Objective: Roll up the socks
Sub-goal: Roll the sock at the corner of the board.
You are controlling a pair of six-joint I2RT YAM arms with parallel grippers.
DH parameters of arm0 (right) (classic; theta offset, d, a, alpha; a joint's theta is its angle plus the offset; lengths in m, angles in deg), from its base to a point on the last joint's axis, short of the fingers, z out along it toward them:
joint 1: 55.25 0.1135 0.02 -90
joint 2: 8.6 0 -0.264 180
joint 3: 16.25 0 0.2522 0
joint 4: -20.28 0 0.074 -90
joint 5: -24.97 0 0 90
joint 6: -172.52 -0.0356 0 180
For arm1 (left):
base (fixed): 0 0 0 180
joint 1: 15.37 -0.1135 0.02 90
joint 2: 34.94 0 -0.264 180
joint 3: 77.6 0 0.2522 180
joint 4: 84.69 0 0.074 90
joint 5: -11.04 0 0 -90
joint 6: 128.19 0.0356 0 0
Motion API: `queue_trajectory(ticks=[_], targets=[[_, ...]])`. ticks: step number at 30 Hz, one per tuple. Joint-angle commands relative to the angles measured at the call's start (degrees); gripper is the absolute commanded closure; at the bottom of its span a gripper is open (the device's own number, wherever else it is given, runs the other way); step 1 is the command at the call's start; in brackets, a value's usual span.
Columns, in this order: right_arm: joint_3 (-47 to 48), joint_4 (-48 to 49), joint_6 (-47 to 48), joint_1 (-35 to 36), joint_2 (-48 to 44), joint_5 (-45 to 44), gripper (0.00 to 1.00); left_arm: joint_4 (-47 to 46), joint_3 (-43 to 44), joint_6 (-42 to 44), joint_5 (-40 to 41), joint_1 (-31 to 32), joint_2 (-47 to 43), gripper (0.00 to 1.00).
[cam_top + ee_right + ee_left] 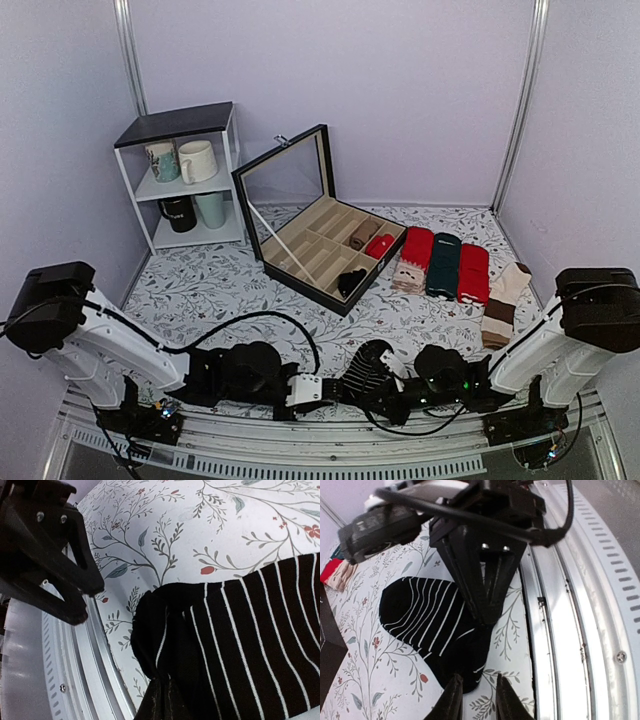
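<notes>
The black socks (366,371) with thin white stripes lie bunched on the floral cloth at the table's near edge, between my two grippers. In the left wrist view, the socks (425,615) spread up and left. My left gripper (476,696) stands slightly open at their near tip: the left finger is clear of the fabric and bare cloth shows in the gap. My right gripper (163,689) is shut on a folded edge of the socks (240,630). From the left wrist view, the right gripper (485,617) presses down onto the fabric.
An open black compartment box (322,262) holds a few rolled socks. Red, green and cream-brown socks (445,265) lie in a row to its right. A white shelf with mugs (190,180) stands back left. A metal rail (560,630) runs along the near edge.
</notes>
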Motion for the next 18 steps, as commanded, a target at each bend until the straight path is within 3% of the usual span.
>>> queue_trajectory(ticks=[1, 10, 13, 18], targets=[[-2.3, -11.5, -6.0, -1.1, 4.0, 7.8, 0.97, -6.3, -0.2, 4.5, 3.8, 1.7, 4.0, 0.76], [-0.5, -12.0, -8.3, -2.0, 8.1, 10.2, 0.97, -17.5, -1.1, 10.7, 7.6, 2.2, 7.6, 0.61], [-0.7, -12.0, -8.2, -2.2, 7.5, 10.2, 0.97, -15.9, -0.4, 10.9, 6.1, 2.3, 9.2, 0.58], [-1.0, -12.7, -8.1, -2.5, 6.3, 10.8, 0.97, -10.4, 2.5, 9.6, 5.3, 2.4, 12.4, 0.62]])
